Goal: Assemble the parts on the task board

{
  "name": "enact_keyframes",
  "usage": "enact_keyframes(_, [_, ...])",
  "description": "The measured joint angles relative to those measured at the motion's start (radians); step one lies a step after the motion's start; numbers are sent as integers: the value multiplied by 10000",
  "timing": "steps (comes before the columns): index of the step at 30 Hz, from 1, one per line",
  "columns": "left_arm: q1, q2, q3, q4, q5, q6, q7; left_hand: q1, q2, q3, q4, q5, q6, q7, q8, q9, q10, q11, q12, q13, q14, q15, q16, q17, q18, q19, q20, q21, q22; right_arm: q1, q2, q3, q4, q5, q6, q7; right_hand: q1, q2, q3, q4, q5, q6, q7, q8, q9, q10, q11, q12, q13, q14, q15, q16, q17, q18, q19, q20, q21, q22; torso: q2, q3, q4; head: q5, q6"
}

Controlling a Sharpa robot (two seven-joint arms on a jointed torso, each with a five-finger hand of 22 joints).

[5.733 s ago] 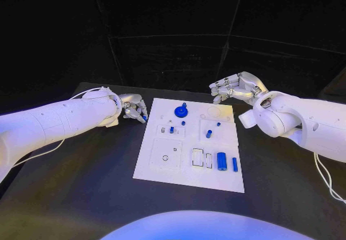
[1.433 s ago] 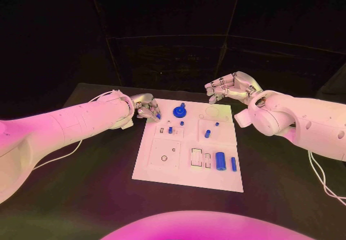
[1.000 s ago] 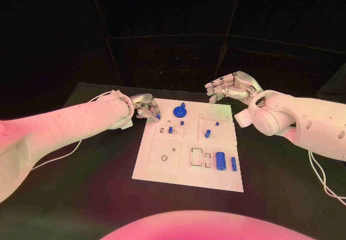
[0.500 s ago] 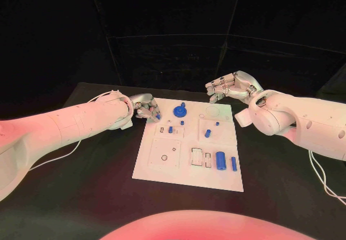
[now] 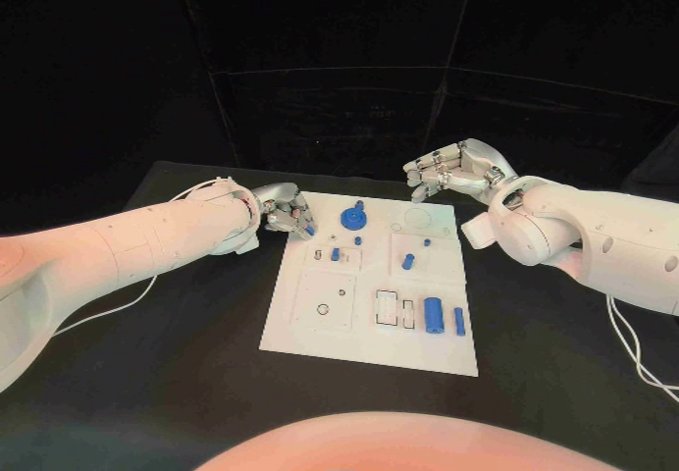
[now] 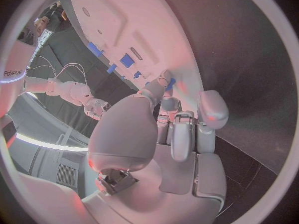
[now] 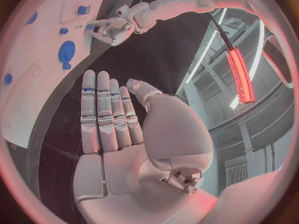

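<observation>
Over the task board (image 5: 371,324) in the head view, the left hand (image 5: 287,213) pinches a small blue part (image 5: 310,228) at the far-left corner; a loose pinch could drop it. In the left wrist view the fingertips (image 6: 163,78) cover that part, so misalignment is a risk. In the right wrist view the right hand (image 7: 112,119) hovers flat and empty, unable to steady the board.

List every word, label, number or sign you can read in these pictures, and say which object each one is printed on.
There is no text that can be read with certainty.
A short dark marking on the robot's white body, seen in the left wrist view, is too small and bent to read.
The flat white task board and its small blue parts carry no printing that can be seen.
</observation>
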Motion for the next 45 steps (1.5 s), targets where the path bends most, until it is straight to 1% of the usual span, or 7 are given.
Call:
enact_keyframes(11, [0, -28, 0, 32, -3, -23, 18, 0, 0, -25, -25, 0, -2, 3, -69, -49, -1, 1, 0, -22, 0, 0, 0, 0, 2, 0, 0, 0, 25, 0, 3, 0, -9, 0, 4, 0, 0, 0, 0, 0, 0, 0, 0, 0, 0, 0, 0, 0, 0, 0, 0, 0, 0, 0, 0, 0, 0, 0, 0, 2, -4, 29, 4])
enact_keyframes(15, [0, -28, 1, 33, -3, -27, 19, 0, 0, -25, -81, 0, -111, 112, -194, -112, -2, 2, 0, -45, -37, 36, 0, 0, 3, 0, 0, 0, 43, -1, 4, 0, -10, 0, 6, 0, 0, 0, 0, 0, 0, 0, 0, 0, 0, 0, 0, 0, 0, 0, 0, 0, 0, 0, 0, 0, 0, 0, 0, 5, -8, 33, 9])
enact_keyframes(17, [0, -27, 1, 31, -3, -31, 19, 0, 0, -24, -82, 0, -198, 126, -264, -154, 35, 40, -1, -54, -37, 36, 0, 0, 3, 0, 0, 0, 49, -1, 4, 0, -10, 0, 7, 0, 0, 0, 0, 0, 0, 0, 0, 0, 0, 0, 0, 0, 0, 0, 0, 0, 0, 0, 0, 0, 0, 0, 0, 5, -8, 33, 10])
enact_keyframes(29, [0, -49, 1, -7, -5, -73, 6, 0, 0, -23, -82, 0, -234, 162, -310, -190, 34, 40, -1, -53, 0, 73, 0, 0, 5, 37, 37, 61, 92, -2, -5, 0, 22, -1, 9, 1, 0, 0, 0, 0, 0, 0, 0, 0, 0, 0, 0, 0, 0, 0, 0, 0, 0, 0, 0, 0, 0, 0, 0, 7, -13, 34, 20])
enact_keyframes(32, [0, -75, 1, -13, -5, -72, -6, 0, 0, -23, -81, 0, -234, 162, -311, -201, 35, 40, -1, -53, 0, 72, 0, 0, 6, 36, 37, 61, 113, -2, -5, 0, 27, -1, 11, 0, 0, 0, 0, 0, 0, 0, 0, 0, 0, 0, 0, 0, 0, 0, 0, 0, 0, 0, 0, 0, 0, 0, 1, 7, -13, 31, 5])
enact_keyframes(36, [0, -81, 1, -13, -5, -60, -20, 41, 41, 45, -149, -2, -233, 162, -369, -218, 34, 40, -1, -53, 0, 72, 0, 0, 6, 36, 37, 115, 136, -2, -5, 0, 27, -1, 14, -1, 0, 0, 0, 0, 0, 0, 0, 0, 0, 0, 0, 0, 0, 0, 0, 0, 0, 0, 0, 0, 0, 0, 1, 7, -12, 26, 0])
enact_keyframes(45, [1, -98, 1, -36, -4, -39, -61, 40, 40, 73, -177, -2, -233, 162, -378, -228, 34, 40, -2, -52, -36, 108, 0, 0, 6, 36, 37, 115, 145, -2, -5, 0, 14, -1, 18, -3, 0, 0, 5, -6, 0, 0, 0, 0, 0, -2, 2, 0, -2, 0, 0, 0, -2, 0, 0, 0, 0, -3, 1, 7, -9, 20, -4])
